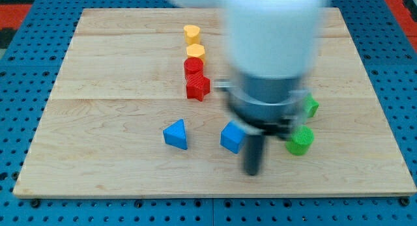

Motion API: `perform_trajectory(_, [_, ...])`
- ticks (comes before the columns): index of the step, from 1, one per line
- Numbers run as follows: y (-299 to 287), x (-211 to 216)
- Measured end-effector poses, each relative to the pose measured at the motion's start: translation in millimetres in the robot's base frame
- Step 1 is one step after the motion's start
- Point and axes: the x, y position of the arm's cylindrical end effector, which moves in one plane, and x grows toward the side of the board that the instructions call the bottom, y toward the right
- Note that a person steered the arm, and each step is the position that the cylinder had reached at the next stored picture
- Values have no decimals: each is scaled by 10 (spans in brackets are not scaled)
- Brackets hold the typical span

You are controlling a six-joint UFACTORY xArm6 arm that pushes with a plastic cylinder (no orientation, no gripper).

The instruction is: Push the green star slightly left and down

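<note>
A green block with a round outline sits at the view's lower right. A second green block (312, 107) lies just above it, partly hidden by the arm, so its shape is unclear. My tip (251, 172) is on the board to the left of and slightly below the round green block, with a gap between them. The tip is just below and to the right of a blue cube (231, 137). The blurred arm body (273, 63) covers the middle right of the wooden board (98, 122).
A blue triangle (175, 134) lies left of the blue cube. A column at top centre holds a yellow heart (191, 34), a yellow block (195, 52), a red round block (193, 66) and a red star (197, 88). The board's bottom edge (215, 195) is near the tip.
</note>
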Motion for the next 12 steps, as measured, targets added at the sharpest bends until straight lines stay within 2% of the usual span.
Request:
perform_trajectory(1, [1374,-208])
perform_trajectory(2, [1396,-743])
perform_trajectory(3, [1101,-1088])
perform_trajectory(5, [-227,-1108])
perform_trajectory(8, [-1915,-1123])
perform_trajectory(9, [-2320,-1117])
perform_trajectory(10, [-2746,-1299])
perform_trajectory(11, [-2855,-1311])
perform_trajectory(12, [-3335,-1379])
